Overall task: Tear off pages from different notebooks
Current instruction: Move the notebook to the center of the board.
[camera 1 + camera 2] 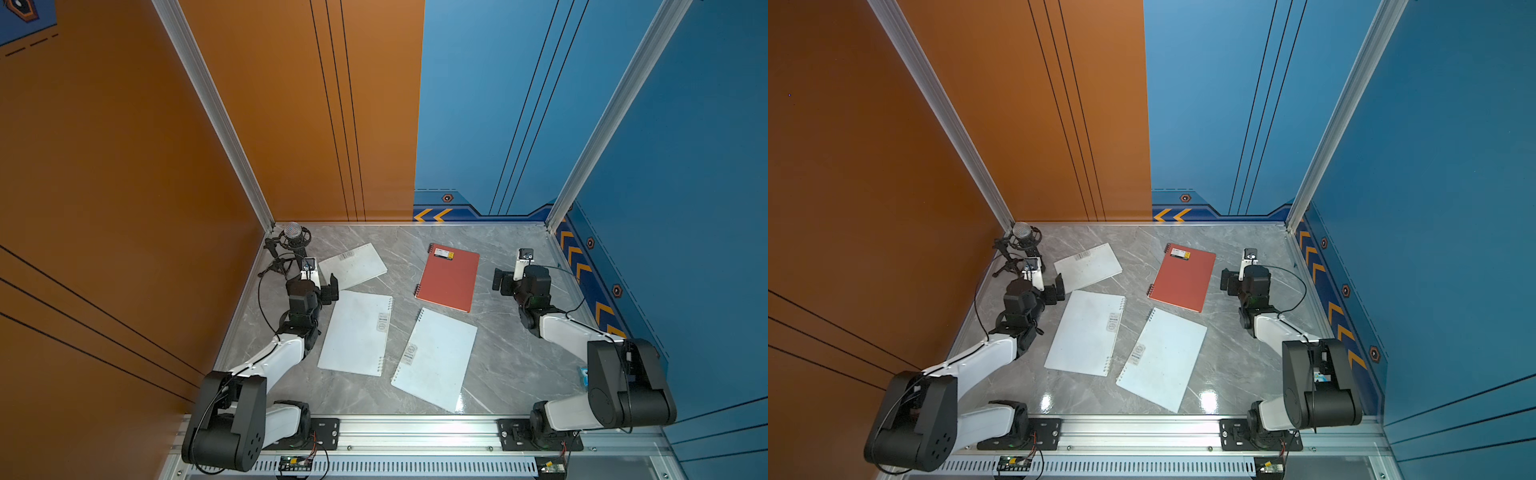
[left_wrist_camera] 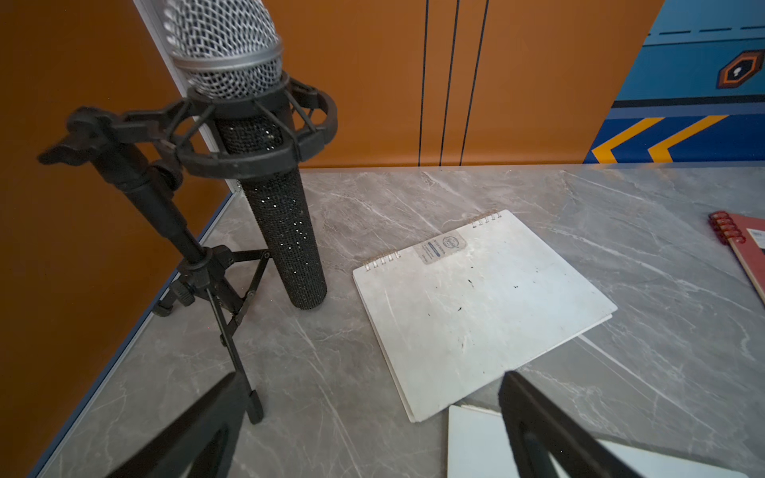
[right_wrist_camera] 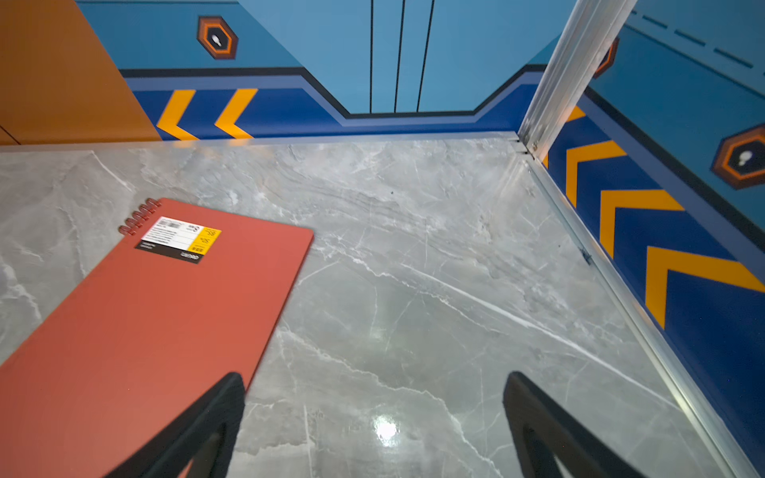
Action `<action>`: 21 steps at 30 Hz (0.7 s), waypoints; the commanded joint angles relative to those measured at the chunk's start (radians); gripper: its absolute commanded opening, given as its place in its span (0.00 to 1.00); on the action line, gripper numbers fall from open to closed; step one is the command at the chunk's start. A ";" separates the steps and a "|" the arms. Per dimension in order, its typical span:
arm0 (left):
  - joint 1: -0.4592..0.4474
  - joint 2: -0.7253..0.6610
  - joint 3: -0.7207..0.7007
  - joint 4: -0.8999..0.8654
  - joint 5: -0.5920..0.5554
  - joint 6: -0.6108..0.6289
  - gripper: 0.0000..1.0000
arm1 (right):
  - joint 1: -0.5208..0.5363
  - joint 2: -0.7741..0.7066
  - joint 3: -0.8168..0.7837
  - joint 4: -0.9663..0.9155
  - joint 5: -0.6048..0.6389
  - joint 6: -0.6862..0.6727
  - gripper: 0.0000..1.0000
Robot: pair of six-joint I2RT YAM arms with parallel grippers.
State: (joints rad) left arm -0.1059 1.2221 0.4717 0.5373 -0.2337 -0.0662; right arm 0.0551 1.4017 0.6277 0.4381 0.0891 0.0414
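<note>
We see only black fingertips of the left end effector (image 2: 372, 376) and right end effector (image 3: 372, 374), both spread apart, empty. Four closed wire-spiral notebooks (image 1: 357, 332) lie flat on the glossy marbled desk (image 1: 519, 374). Frosted white or matte red-orange covers (image 3: 145, 331) conceal their pages, and the grey labels (image 1: 382, 322) seem unreadable.
</note>
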 commanded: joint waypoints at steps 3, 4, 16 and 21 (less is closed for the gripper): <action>0.005 -0.044 0.073 -0.267 0.117 -0.345 0.98 | -0.046 -0.148 -0.010 -0.286 0.144 0.483 1.00; 0.005 -0.022 0.079 -0.272 0.172 -0.395 0.98 | -0.075 -0.155 0.010 -0.369 0.122 0.588 1.00; -0.404 0.251 0.352 -0.508 0.383 -0.521 0.98 | 0.414 -0.310 -0.009 -0.842 0.137 0.723 0.93; -0.551 0.472 0.549 -0.611 0.406 -0.510 0.98 | 0.493 -0.279 -0.056 -0.831 0.110 0.784 0.85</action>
State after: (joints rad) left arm -0.6151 1.6081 0.9546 0.0486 0.1402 -0.5671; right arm 0.5251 1.0988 0.5926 -0.3145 0.1658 0.7498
